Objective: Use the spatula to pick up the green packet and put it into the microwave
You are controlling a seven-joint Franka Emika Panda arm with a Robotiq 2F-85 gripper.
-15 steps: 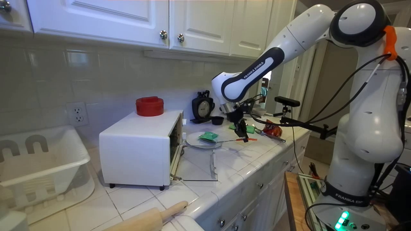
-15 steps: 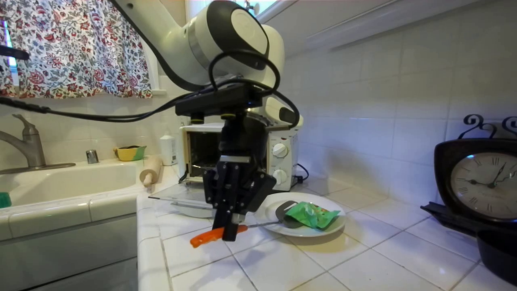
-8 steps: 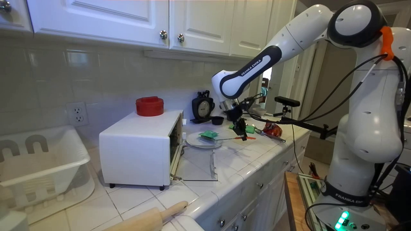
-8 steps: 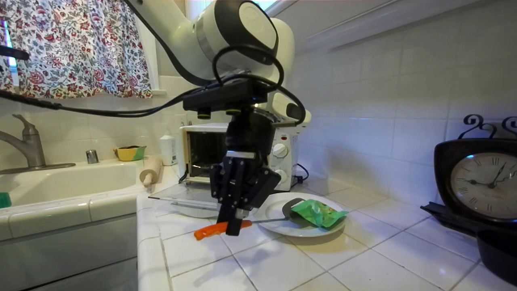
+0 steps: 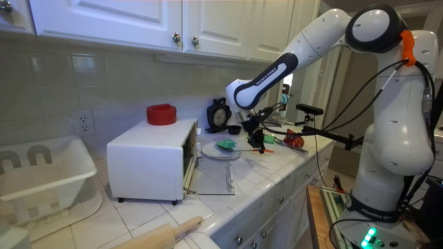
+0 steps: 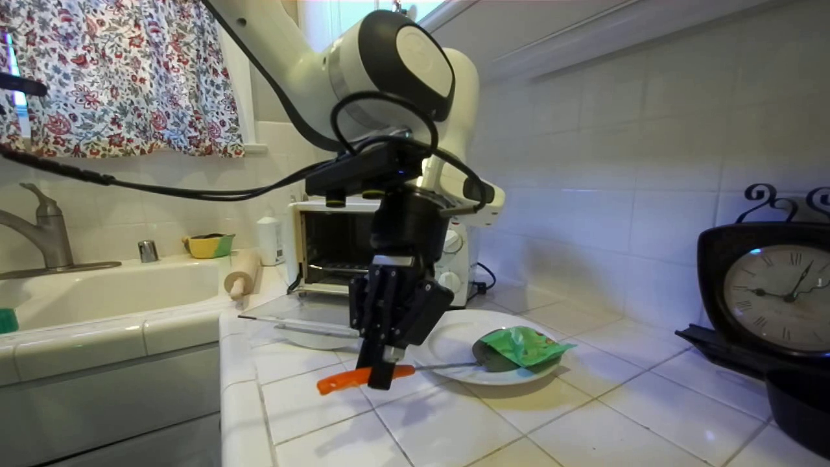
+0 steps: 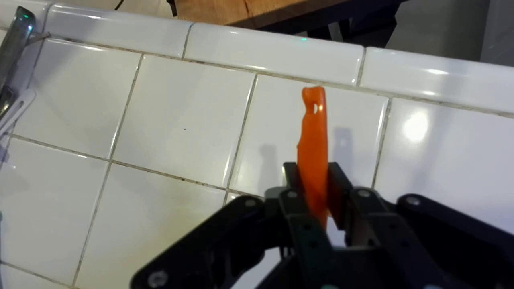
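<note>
My gripper (image 7: 313, 165) is shut on the orange handle of the spatula (image 6: 340, 380), with a finger on each side and the handle's end sticking out. The spatula's dark blade (image 6: 489, 358) lies over the white plate (image 6: 447, 337). On that blade rests the green packet (image 6: 528, 346), its far corner reaching past the plate's rim. Whether blade and packet touch the plate, I cannot tell. In an exterior view the white microwave (image 5: 148, 166) stands beside the plate, its glass door (image 5: 211, 181) folded down onto the counter. The wrist view shows neither packet nor blade.
A black clock (image 6: 778, 285) and a dark cup (image 6: 801, 408) stand near the wall. A red container (image 5: 161, 114) sits on top of the microwave. Beyond the gripper lie a red package (image 5: 293, 139) and a metal utensil (image 5: 294, 148). A rolling pin (image 5: 162, 237) lies in front.
Gripper, spatula and packet have shifted together, rightward in an exterior view, with the packet further over the plate's far rim. The plate has moved slightly. The grip has stayed shut.
</note>
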